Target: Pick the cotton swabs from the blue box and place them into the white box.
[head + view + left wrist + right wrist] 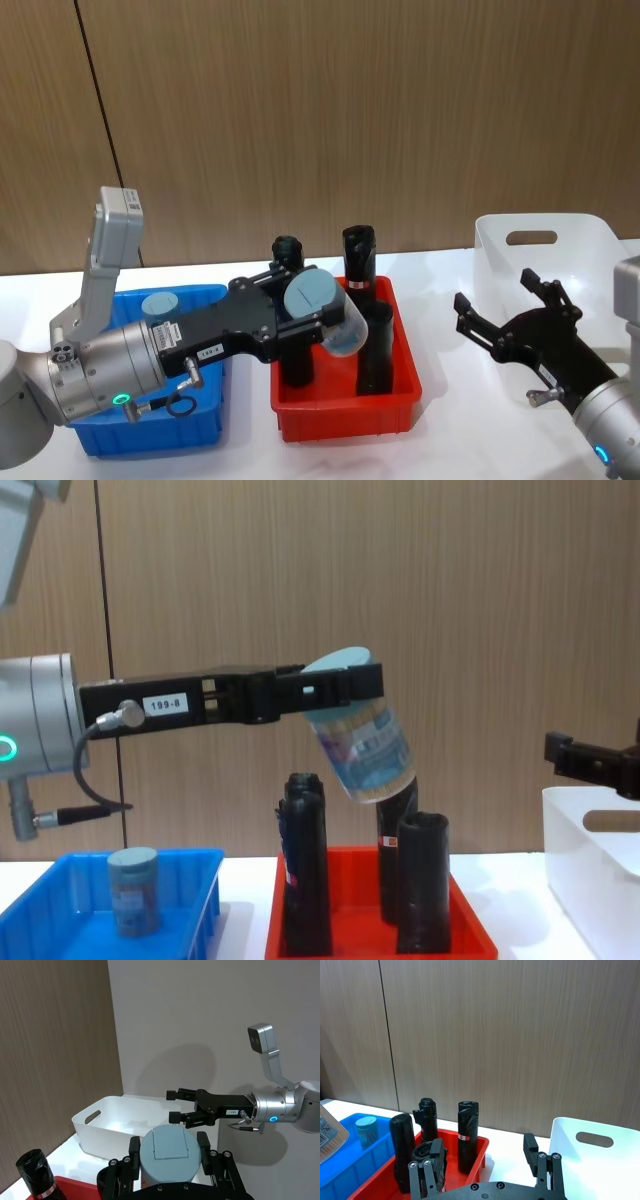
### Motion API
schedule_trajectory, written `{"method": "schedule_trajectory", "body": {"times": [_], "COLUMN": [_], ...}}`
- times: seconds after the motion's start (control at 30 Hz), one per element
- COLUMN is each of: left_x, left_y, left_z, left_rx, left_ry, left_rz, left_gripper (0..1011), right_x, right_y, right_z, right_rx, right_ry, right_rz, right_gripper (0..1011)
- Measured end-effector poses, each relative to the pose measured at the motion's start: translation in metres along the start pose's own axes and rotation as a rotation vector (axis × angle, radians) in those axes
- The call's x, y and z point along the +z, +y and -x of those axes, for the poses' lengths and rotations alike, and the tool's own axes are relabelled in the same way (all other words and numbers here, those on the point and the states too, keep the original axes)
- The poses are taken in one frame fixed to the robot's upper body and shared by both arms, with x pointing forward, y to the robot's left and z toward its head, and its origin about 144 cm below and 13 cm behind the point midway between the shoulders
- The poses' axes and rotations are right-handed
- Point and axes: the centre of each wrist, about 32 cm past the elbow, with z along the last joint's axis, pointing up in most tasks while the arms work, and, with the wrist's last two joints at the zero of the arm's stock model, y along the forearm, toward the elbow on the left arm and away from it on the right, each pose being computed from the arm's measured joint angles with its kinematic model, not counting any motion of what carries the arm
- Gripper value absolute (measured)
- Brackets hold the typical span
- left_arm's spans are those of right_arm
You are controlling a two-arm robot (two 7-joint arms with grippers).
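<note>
Left gripper point(345, 688), jar point(365, 750) over black rolls point(305, 870)

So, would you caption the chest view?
Left hand holds a tilted cotton swab jar above black rolls in the red tray.

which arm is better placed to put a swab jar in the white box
Left: the left gripper is shut on a cotton swab jar, tilted above the red tray. The right gripper hangs open and empty by the white box.
</note>
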Motion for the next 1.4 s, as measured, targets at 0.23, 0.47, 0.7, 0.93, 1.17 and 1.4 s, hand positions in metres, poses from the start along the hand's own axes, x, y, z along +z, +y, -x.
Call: {"method": "schedule_trajectory", "body": {"times": [0.23, 0.47, 0.7, 0.93, 1.17, 1.4], "left_x": [0.000, 0.000, 0.000, 0.000, 0.000, 0.000], "left_y": [-0.001, -0.001, -0.001, -0.001, -0.001, -0.001], "left_z": [0.000, 0.000, 0.000, 0.000, 0.000, 0.000], "left_rx": [-0.009, -0.015, -0.018, -0.019, -0.020, -0.021], "left_ry": [-0.001, -0.001, -0.001, -0.002, -0.002, -0.002], "left_rz": [0.003, 0.005, 0.006, 0.007, 0.007, 0.007], "left_gripper": [689, 689, 689, 689, 689, 689], "right_x": [0.002, 0.008, 0.014, 0.023, 0.032, 0.039], "right_y": [0.000, 0.000, 0.003, 0.008, 0.016, 0.027], "right_z": [-0.003, -0.010, -0.018, -0.027, -0.032, -0.032], "right_rx": [0.035, 0.104, 0.191, 0.306, 0.409, 0.489], "right_ry": [-0.009, -0.023, -0.039, -0.059, -0.092, -0.126], "right_rz": [0.001, 0.008, 0.022, 0.041, 0.069, 0.095], "right_gripper": [1002, 1002, 1002, 1002, 1002, 1002]}}
